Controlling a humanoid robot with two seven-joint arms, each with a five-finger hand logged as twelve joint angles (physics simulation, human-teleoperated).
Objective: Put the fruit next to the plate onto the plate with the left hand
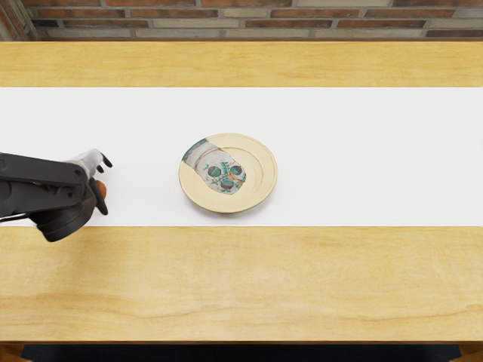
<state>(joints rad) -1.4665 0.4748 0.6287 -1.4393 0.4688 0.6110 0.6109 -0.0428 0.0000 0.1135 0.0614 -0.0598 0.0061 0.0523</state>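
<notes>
Where the left arm comes in from the edge, the left hand (89, 181) is curled around a small orange fruit (100, 189). Only a sliver of orange shows between the dark fingers and thumb, and whether it is lifted off the surface cannot be told. Well apart from the hand, on the side its fingertips point toward, lies a cream plate (264, 162) with a green-patterned centre. Only a stretch of white runner (362, 151) separates them. The runner covers the wooden table (241, 279), and beyond that stands a brick wall (241, 19).
</notes>
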